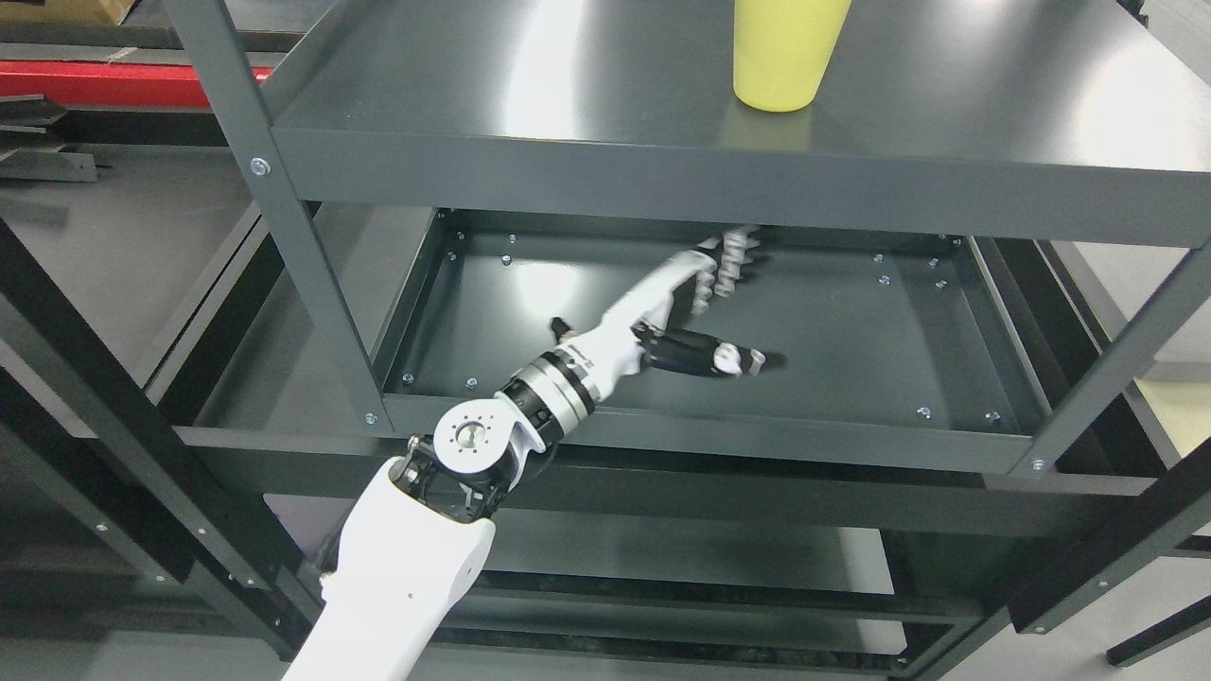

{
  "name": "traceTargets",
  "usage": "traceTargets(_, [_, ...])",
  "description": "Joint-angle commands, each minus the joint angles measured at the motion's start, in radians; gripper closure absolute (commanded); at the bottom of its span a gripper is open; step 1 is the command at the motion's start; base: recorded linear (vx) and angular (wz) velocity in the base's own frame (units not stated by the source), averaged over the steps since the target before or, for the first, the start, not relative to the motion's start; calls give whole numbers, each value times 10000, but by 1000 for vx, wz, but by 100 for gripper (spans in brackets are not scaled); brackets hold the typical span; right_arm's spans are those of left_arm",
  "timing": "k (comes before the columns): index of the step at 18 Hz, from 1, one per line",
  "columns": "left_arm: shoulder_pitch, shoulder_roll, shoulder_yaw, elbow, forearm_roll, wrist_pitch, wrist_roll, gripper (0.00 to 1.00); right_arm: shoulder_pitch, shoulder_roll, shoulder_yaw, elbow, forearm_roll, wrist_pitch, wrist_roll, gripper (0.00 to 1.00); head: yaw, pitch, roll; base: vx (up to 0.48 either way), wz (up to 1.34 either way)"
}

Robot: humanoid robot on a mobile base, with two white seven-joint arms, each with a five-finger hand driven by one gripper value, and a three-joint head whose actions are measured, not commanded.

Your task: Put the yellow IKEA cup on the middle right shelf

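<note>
A yellow cup (781, 52) stands upright on the upper grey shelf (587, 104), near its front edge; its top is cut off by the picture's edge. My left hand (724, 303) reaches in under that shelf, above the lower shelf tray (851, 340). Its fingers are spread and hold nothing: the thumb points right, the other fingers reach up toward the underside of the upper shelf. The hand is below the cup, with the shelf board between them. My right arm does not show.
The dark grey metal rack has slanted uprights at the left (274, 199) and right (1116, 359). More shelves lie below (662, 549). A red bar (114, 80) lies behind at the upper left.
</note>
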Motion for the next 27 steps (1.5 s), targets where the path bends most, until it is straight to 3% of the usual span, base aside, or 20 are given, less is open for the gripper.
traceTargets(1, [1066,174,832,1280,-1002,-510,2002,1,139,-175,169,0,-245,6,8,1,0,0,0,0,0])
traceTargets(11, [2033,174,848,-1359,-1002,-480,2094,1,139,-175,169,-15,-245,6,8,1,0,0,0,0,0])
traceTargets(16, [3841,174,1002,-3260,-1002,-464,2124,1,139,-175,169,0,-245,6,8,1,0,0,0,0,0])
traceTargets(20, [4290,174,1215,-3416,-1002,-1152,2232,1,139,-175,169,0,-245,6,8,1,0,0,0,0,0])
traceTargets(27, [4305,174,1968,-3416,-1002,-1216,2201,1,139,-175,169,0,-245,6,8,1,0,0,0,0,0])
